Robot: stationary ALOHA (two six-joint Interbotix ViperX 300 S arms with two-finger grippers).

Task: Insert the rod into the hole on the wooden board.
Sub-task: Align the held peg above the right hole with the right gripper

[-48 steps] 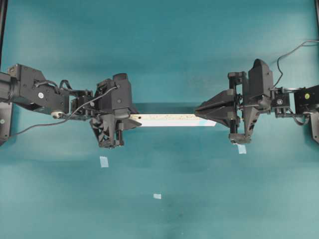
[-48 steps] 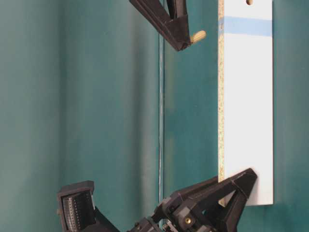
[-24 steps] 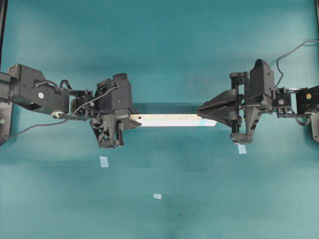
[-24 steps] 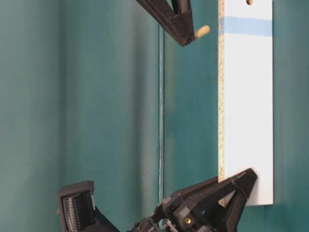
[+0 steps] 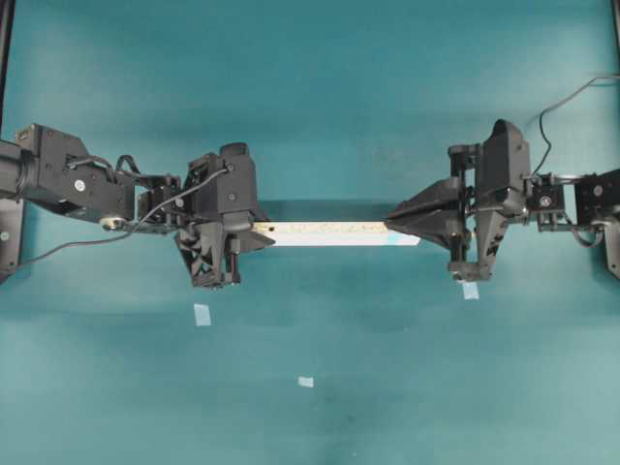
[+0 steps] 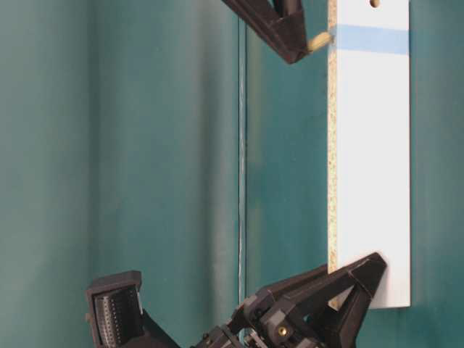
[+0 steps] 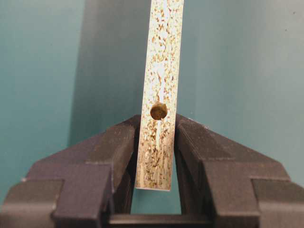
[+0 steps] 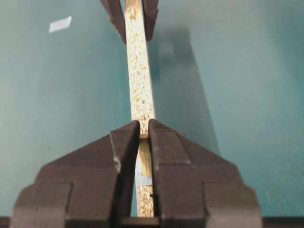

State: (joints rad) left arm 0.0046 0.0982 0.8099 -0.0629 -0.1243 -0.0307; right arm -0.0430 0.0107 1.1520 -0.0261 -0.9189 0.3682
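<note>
Two grips: left fingers (image 7: pixel 156 156) on wooden board (image 7: pixel 161 71), right fingers (image 8: pixel 164 156) on rod (image 8: pixel 144 136)

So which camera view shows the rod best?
The table-level view: the rod sticks out sideways from the right gripper, its tip at the wooden board. Right wrist shows only its end; overhead and left wrist hide it.

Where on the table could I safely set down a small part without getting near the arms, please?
The far half of the teal table, beyond the wooden board, is bare. The near side is open too, save small tape squares. It is crowded along the board, between the left tool and right tool.
</note>
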